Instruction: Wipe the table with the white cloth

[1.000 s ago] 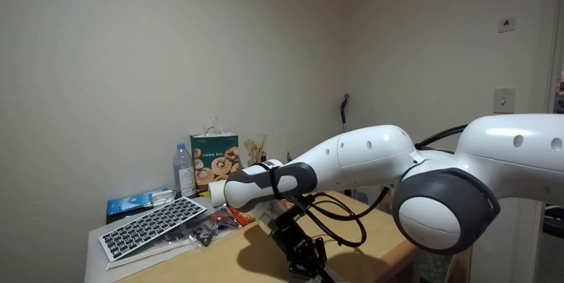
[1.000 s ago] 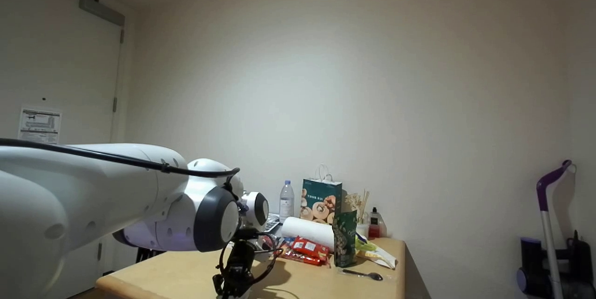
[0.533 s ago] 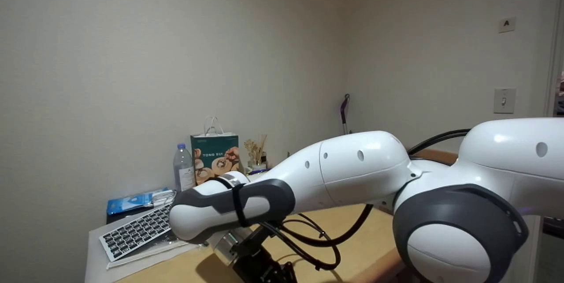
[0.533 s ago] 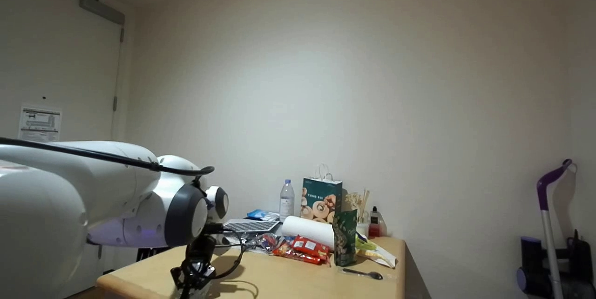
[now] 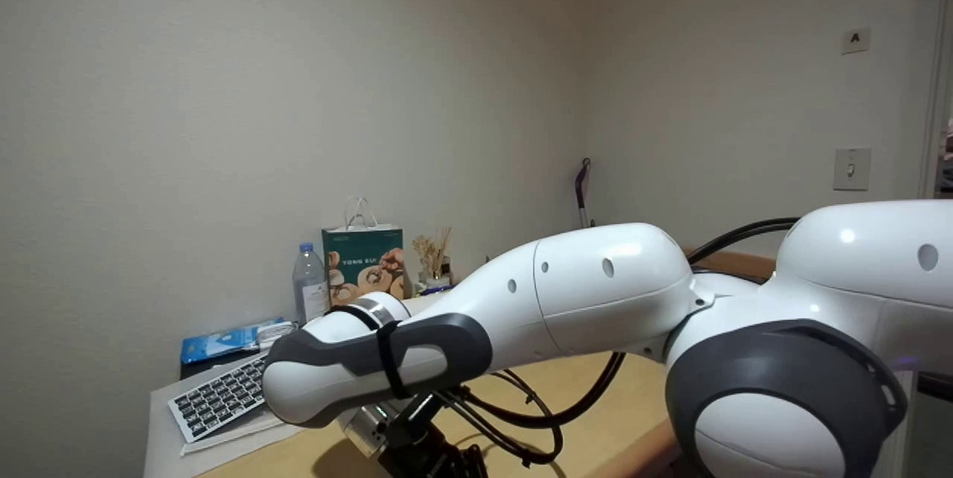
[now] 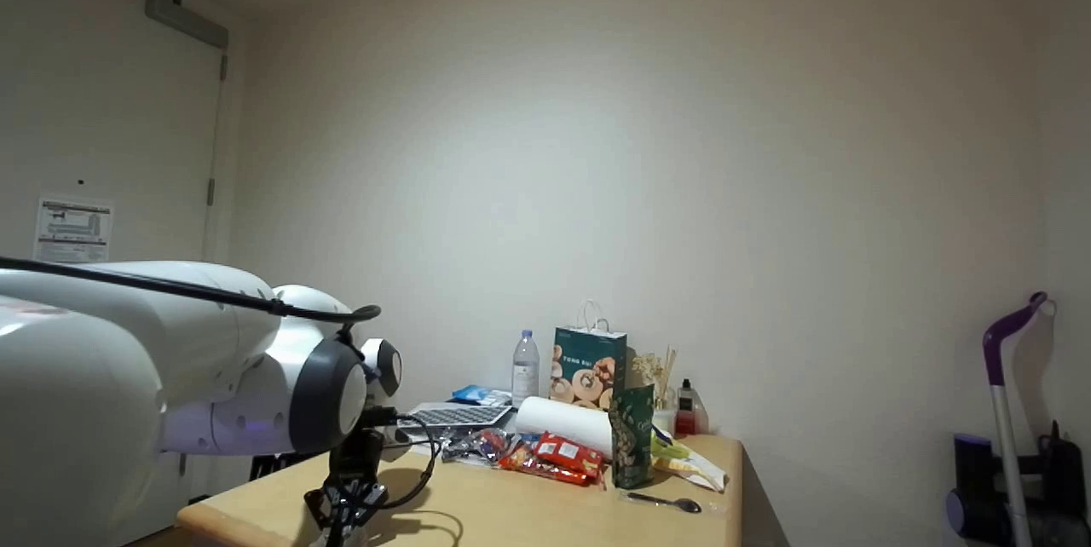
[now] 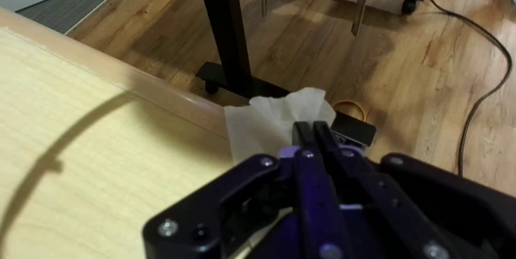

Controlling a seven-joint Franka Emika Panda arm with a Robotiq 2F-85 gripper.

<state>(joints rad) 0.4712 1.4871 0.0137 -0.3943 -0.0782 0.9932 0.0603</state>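
In the wrist view my gripper (image 7: 309, 126) is shut on the white cloth (image 7: 258, 130), which fans out wrinkled past the fingertips. Part of the cloth lies over the rounded edge of the table (image 7: 80, 150), and part hangs out beyond it above the floor. Whether its underside presses on the wood cannot be made out. The light tan tabletop also shows in both exterior views (image 6: 528, 517) (image 5: 603, 396), with the arm reaching low over it. There the fingertips are cut off by the bottom of the picture or too small to see.
Along the table's back lie a keyboard (image 6: 460, 416), red snack packets (image 6: 558, 455), a paper towel roll (image 6: 562, 423), a green pouch (image 6: 632, 440) and a black spoon (image 6: 669, 502). A bottle (image 5: 310, 288) and paper bag (image 5: 365, 266) stand behind. Past the edge, a black stand leg (image 7: 225, 25) rises from the floor.
The arm and gripper have swept leftward in both exterior views, mostly in the first half second, uncovering the keyboard in one of them. The gripper has stayed shut.
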